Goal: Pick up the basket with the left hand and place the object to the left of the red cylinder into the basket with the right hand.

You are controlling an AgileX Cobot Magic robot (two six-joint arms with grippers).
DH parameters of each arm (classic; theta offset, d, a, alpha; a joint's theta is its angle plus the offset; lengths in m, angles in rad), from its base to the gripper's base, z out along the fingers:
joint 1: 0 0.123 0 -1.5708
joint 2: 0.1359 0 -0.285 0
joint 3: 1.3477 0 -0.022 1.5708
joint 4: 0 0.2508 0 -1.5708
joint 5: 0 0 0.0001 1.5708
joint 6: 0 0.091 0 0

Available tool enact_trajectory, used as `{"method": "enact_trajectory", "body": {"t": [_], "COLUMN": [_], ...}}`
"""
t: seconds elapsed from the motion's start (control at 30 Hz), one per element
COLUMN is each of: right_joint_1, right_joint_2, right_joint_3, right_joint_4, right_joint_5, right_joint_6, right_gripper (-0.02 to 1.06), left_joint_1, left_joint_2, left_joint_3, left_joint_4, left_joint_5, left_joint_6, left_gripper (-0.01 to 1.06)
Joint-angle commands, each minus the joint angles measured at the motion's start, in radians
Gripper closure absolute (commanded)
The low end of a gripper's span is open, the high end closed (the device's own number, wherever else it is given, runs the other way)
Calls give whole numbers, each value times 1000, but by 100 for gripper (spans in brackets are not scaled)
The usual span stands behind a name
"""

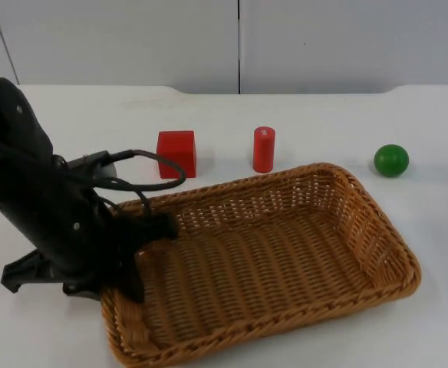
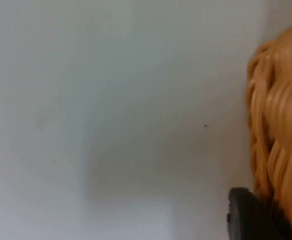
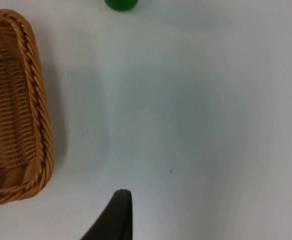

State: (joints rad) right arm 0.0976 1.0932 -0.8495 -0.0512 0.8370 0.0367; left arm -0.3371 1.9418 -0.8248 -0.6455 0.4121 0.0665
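A wide wicker basket (image 1: 390, 247) lies on the white table in front of a red cylinder (image 1: 264, 149). A red cube (image 1: 176, 153) stands left of the cylinder, behind the basket's far left corner. My left gripper (image 1: 143, 249) is at the basket's left rim and shut on it, one finger inside and one outside. The left wrist view has the rim (image 2: 278, 125) pressed against a black fingertip (image 2: 246, 215). My right gripper (image 3: 117, 215) waits over bare table to the right of the basket (image 3: 36, 115).
A green ball (image 1: 391, 160) rests at the back right, beyond the basket; the right wrist view also catches the ball (image 3: 121, 4). The grey partition wall closes off the table behind the objects. Bare table lies to the right of the basket.
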Motion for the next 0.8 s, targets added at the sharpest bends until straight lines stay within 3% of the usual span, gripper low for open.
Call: {"method": "enact_trajectory", "body": {"t": [0.0,0.13,0.27,0.43,0.53,0.6,0.73,0.77], "right_joint_1": [-7,-7,-7,-7,-7,-7,-7,-7], "right_joint_2": [-3,-3,-3,-3,-3,-3,-3,-3], "right_joint_3": [-4,-4,-4,-4,-4,-4,-4,-4], "right_joint_4": [3,1,1,1,1,1,1,1], "right_joint_5": [-12,-14,-12,-12,3,5,11,11], "right_joint_6": [0,-3,-3,-3,-3,-3,-3,-3], "right_gripper": [-1,-1,-1,-1,-1,-1,-1,-1], "left_joint_1": [-7,-7,8,64,161,179,327,327], "left_joint_2": [2,-8,-50,-139,-216,-226,-267,-267], "left_joint_3": [0,0,0,2,2,2,2,2], "left_joint_4": [-3,-3,16,62,64,64,84,84], "left_joint_5": [-17,9,94,208,320,337,480,480], "left_joint_6": [8,14,125,175,251,255,357,357], "left_gripper": [103,105,105,105,105,105,105,105]}}
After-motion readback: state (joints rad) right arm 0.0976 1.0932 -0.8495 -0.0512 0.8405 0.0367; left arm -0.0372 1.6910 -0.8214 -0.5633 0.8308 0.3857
